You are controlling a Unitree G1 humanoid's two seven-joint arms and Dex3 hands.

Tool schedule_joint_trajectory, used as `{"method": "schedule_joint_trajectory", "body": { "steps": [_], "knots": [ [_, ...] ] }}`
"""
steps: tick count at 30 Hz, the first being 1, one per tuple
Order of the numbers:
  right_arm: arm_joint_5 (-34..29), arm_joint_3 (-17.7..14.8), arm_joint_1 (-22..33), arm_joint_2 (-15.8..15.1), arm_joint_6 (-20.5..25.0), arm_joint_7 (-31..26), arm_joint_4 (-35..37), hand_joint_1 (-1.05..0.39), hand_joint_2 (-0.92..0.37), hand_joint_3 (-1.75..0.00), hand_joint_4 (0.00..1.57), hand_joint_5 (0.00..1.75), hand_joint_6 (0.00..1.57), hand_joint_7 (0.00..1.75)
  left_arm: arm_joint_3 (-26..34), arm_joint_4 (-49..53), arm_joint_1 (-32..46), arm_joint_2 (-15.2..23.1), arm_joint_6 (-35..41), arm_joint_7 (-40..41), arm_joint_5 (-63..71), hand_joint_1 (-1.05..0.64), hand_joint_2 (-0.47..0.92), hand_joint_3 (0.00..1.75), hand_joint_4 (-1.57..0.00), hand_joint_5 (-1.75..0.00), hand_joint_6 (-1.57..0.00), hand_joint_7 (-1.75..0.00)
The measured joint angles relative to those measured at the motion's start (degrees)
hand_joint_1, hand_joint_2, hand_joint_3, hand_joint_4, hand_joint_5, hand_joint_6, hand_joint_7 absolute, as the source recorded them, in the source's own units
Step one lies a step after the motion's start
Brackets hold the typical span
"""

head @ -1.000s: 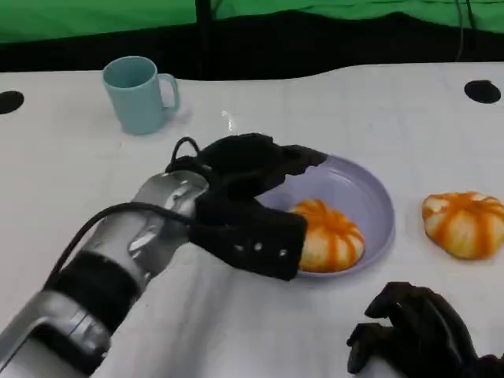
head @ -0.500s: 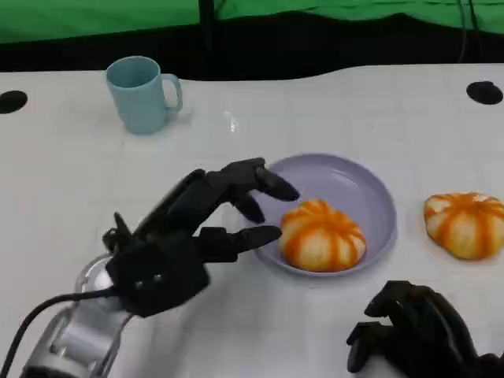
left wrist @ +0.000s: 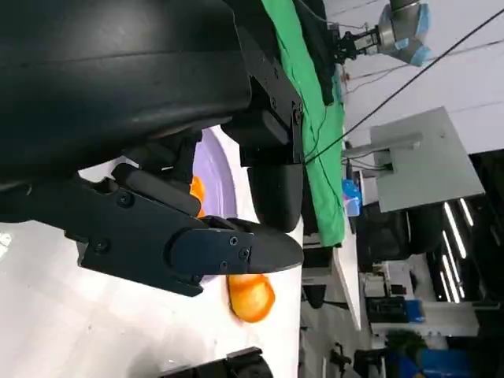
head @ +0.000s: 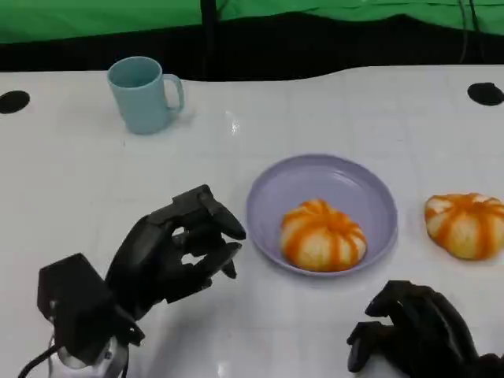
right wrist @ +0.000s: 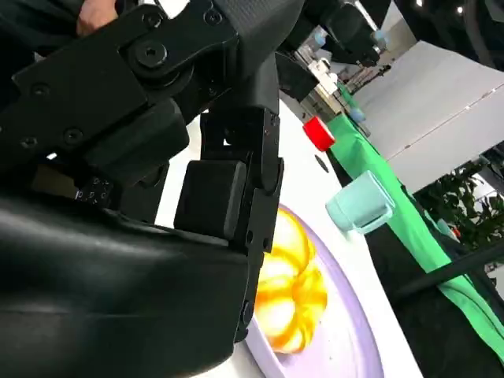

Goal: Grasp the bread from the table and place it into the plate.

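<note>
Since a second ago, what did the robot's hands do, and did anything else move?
The left hand pulled back from over the plate toward the robot, empty, fingers loosely curled. The bread in the plate stayed where it lay. The second bread, the blue mug and the right hand stayed as they were.

Bright even light, soft shadows, wrist views fairly sharp.

So the left hand (head: 177, 252) has pulled back off the plate (head: 268, 189) toward the robot, fingers (head: 216, 220) curled loosely and holding nothing, leaving the bread (head: 323, 235) sitting there in full view.
</note>
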Motion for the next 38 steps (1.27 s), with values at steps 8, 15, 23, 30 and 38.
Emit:
{"method": "schedule_joint_trajectory", "body": {
  "steps": [8,15,23,30,38],
  "knots": [
    [0.02,0.09,-0.03,0.04,-0.02,0.03,0.02,-1.04,-0.72,0.0,1.57,0.74,1.57,0.37,4.05,-2.2,8.75,-4.18,9.98,-8.68,-15.27,-0.63,0.92,0.22,-0.81,-1.75,-0.59,-1.74],
    [0.03,0.09,0.21,0.12,0.05,-0.17,-0.39,-1.02,-0.72,0.0,1.57,0.73,1.57,0.36,5.98,-5.05,10.65,-4.55,16.59,-11.01,-18.49,-0.64,0.92,0.19,-0.83,-1.75,-0.61,-1.75],
    [0.26,0.06,0.22,0.12,0.16,-0.16,-0.38,-1.03,-0.71,0.0,1.57,0.73,1.57,0.35,7.55,-4.87,11.37,-4.71,18.5,-14.75,-18.98,-0.63,0.92,0.17,-0.84,-1.75,-0.61,-1.75],
    [0.28,0.0,0.2,0.07,0.17,-0.12,-0.33,-1.02,-0.72,0.0,1.57,0.72,1.57,0.35,8.11,-4.29,11.2,-5.03,19.35,-15.59,-18.82,-0.63,0.92,0.17,-0.84,-1.75,-0.62,-1.75],
    [0.28,-0.13,-0.03,-0.03,0.15,-0.03,0.0,-1.04,-0.72,0.0,1.57,0.73,1.57,0.36,8.52,-3.11,10.56,-5.17,19.41,-16.02,-17.88,-0.64,0.92,0.16,-0.85,-1.75,-0.62,-1.75]
  ]
}}
